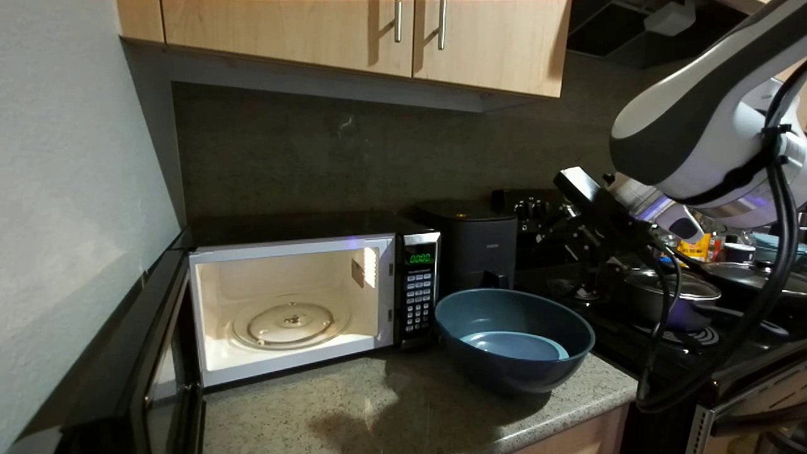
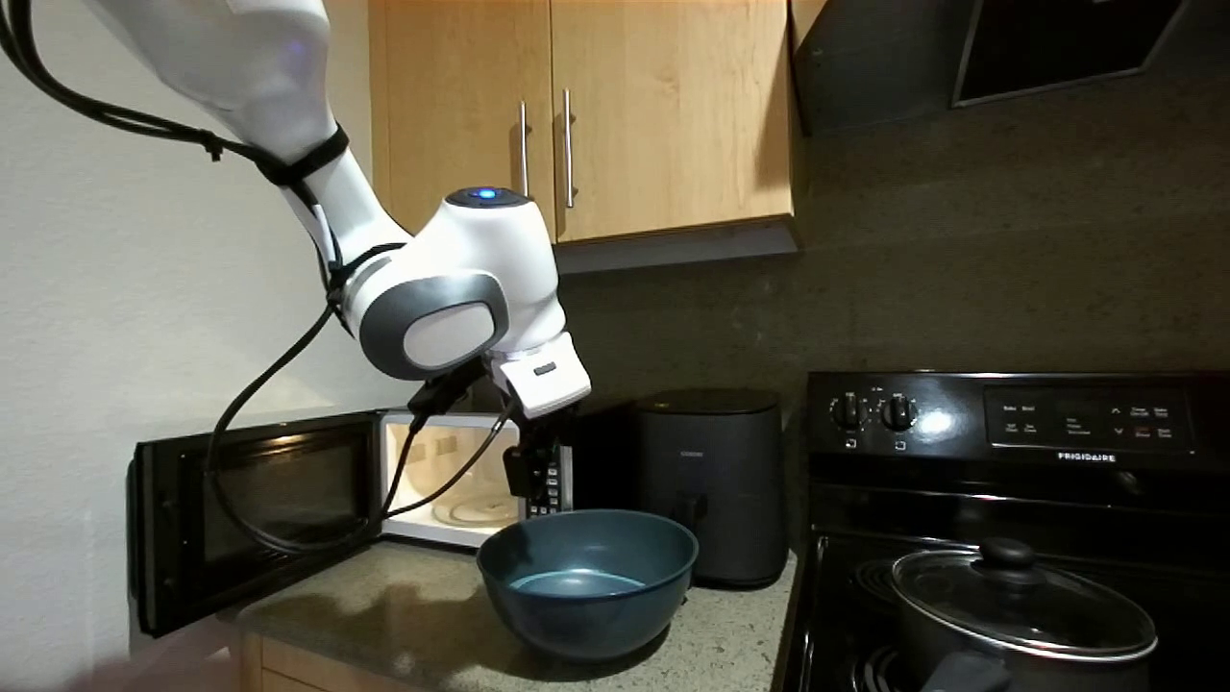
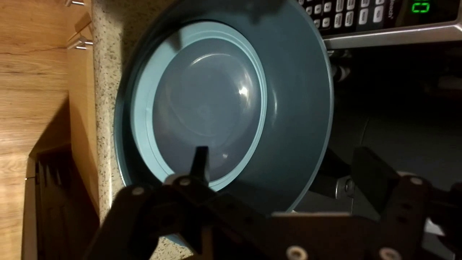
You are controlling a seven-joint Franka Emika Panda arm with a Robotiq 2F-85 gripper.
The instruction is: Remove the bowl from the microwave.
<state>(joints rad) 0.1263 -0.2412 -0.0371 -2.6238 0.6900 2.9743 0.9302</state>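
The large dark blue-grey bowl stands on the counter outside the microwave, also seen in an exterior view and in the wrist view. A lighter blue round piece lies inside it. The microwave is open and lit, with only the glass turntable visible inside; it also shows in an exterior view. My gripper is open and empty, above the bowl. In the wrist view one fingertip overlaps the bowl's inside and the other lies outside its rim. The gripper is partly hidden in an exterior view.
The microwave door hangs open by the wall. A black box-shaped appliance stands behind the bowl beside the microwave. A lidded pot sits on the stove. Wooden cabinets hang above. The counter's front edge is near the bowl.
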